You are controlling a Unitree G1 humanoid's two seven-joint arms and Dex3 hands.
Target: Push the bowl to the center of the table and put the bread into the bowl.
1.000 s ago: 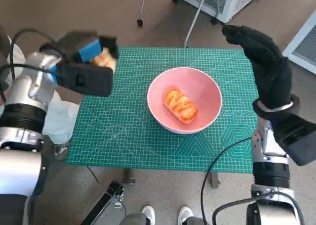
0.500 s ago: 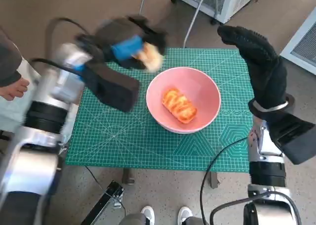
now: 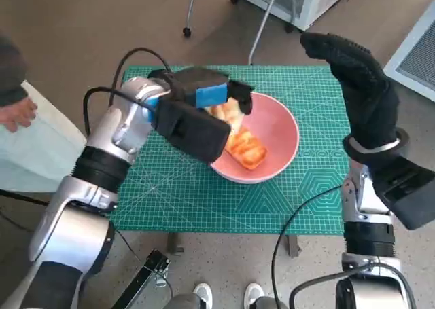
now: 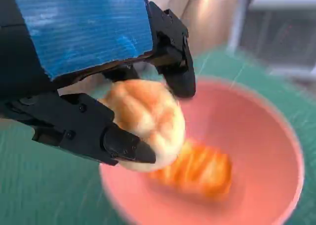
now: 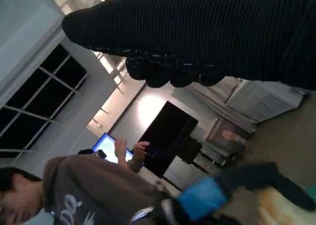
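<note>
This is looking like a lab or test room: a green cutting mat (image 3: 285,193) is covering the small surface, cables (image 3: 299,217) are trailing over a speckled floor (image 3: 224,268), and a person (image 5: 84,195) is sitting beside a glowing screen (image 5: 106,145) under ceiling lights.

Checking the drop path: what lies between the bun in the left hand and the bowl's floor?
An orange bread already lies in the bowl, right under the held bun in the left hand; the left wrist view shows it.

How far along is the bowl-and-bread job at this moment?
Done: the pink bowl sits near the middle of the green mat, with one orange bread inside. In hand: the left hand holds a pale bun over the bowl. Left: releasing it. The right hand holds nothing.
</note>
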